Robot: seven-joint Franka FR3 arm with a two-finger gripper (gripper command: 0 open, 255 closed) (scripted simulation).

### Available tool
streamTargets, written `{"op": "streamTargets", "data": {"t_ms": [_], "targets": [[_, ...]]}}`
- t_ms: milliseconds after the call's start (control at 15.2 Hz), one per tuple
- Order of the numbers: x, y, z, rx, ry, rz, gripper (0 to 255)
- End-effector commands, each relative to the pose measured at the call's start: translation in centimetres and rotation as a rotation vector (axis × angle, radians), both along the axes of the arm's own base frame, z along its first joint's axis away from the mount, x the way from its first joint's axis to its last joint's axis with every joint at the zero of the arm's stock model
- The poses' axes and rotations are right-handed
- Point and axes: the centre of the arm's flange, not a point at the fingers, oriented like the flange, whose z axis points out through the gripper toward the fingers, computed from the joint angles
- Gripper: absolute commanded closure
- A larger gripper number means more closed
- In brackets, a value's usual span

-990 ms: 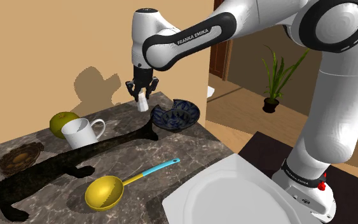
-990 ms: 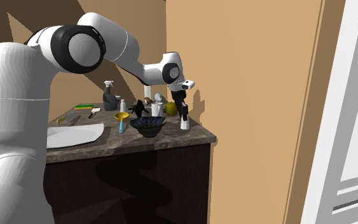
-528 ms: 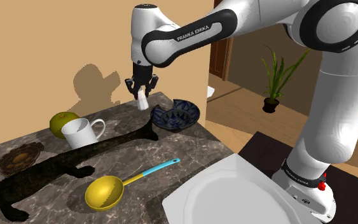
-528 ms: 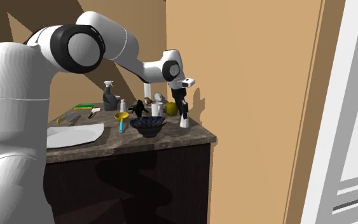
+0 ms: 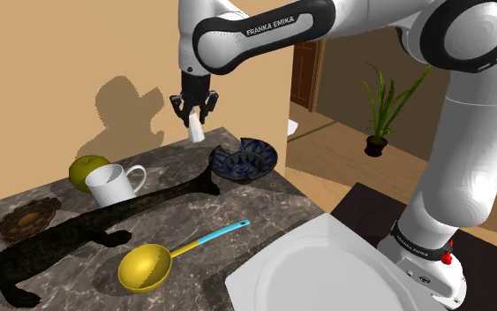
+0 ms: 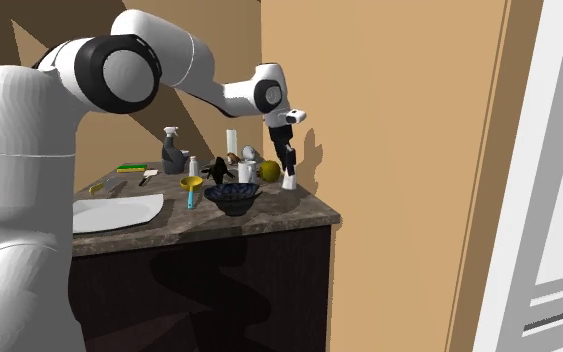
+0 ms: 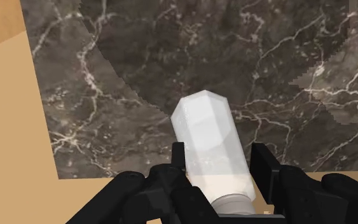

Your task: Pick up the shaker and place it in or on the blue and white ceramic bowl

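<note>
A white shaker [image 5: 196, 132] hangs above the dark marble counter [image 5: 176, 212], clasped by my black gripper [image 5: 194, 113]. In the wrist view the shaker [image 7: 212, 143] sits tilted between both fingers [image 7: 179, 159], well off the marble. The blue and white patterned bowl [image 5: 244, 159] stands on the counter to the shoulder view's right of the gripper and lower. In the second exterior view the gripper [image 6: 287, 165] holds the shaker [image 6: 289, 181] above the counter's far corner, behind the bowl [image 6: 232, 196].
A white mug [image 5: 115, 185] and a yellow-green fruit [image 5: 88, 170] stand left of the gripper. A yellow ladle with a blue handle [image 5: 162, 259], a brown dish [image 5: 27, 219] and a white sink [image 5: 326, 269] lie nearer the stand. A tan wall [image 5: 79, 71] runs behind the counter.
The gripper has risen with the shaker in it, lifting it higher above the counter and slightly toward the shoulder view's left. Nothing else moved.
</note>
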Motion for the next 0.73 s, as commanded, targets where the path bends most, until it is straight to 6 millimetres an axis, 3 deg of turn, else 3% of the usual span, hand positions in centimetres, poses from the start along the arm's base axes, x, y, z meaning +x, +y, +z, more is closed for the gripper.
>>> {"op": "streamTargets", "data": {"t_ms": [0,660], "targets": [[0.1,0.0,1.2,0.0,0.0,0.0,255],[0.1,0.0,6.5,0.0,0.0,0.0,255]]}}
